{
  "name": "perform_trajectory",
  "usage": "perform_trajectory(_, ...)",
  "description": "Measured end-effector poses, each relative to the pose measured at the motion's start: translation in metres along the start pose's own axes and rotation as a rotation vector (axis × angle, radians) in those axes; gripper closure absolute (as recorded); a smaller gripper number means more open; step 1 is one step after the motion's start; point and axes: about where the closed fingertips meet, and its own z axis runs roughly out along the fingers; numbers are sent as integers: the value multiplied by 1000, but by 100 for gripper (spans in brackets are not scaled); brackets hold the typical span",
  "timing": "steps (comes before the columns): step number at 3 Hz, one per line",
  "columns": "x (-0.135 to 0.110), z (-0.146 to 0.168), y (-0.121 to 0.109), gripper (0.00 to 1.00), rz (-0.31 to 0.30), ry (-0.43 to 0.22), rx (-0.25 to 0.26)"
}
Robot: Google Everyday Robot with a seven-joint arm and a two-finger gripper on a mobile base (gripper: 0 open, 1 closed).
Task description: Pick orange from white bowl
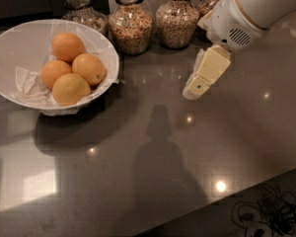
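Round glass jars full of grains (131, 23) stand at the back of the shiny dark grey table (138, 181), behind the gripper (192, 91). Tangled black wires (266, 214) lie past its near corner.

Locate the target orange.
Camera view, left: the orange sits at the back of the white bowl; the claw hangs over the counter to its right.

The gripper (200, 85) hangs right of the white bowl (10, 38), near the jars (131, 21). Its arm (256, 9) is cut off at the top-right edge. Jar tops are cut off too. The orange (67, 46) has its btm hidden behind 2 other fruits (89, 68). The wires (266, 214) at the btm right are too dark to tell.
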Motion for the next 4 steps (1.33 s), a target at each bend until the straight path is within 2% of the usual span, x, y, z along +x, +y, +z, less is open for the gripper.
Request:
perform_trajectory(1, -36, 27, -16, 0, -48, -57, 15)
perform_trajectory(2, -73, 49, -30, 0, -60, -120, -2)
perform_trajectory(3, -111, 67, -32, 0, -101, -169, -44)
perform_trajectory(4, -137, 83, -37, 0, -142, -211, -80)
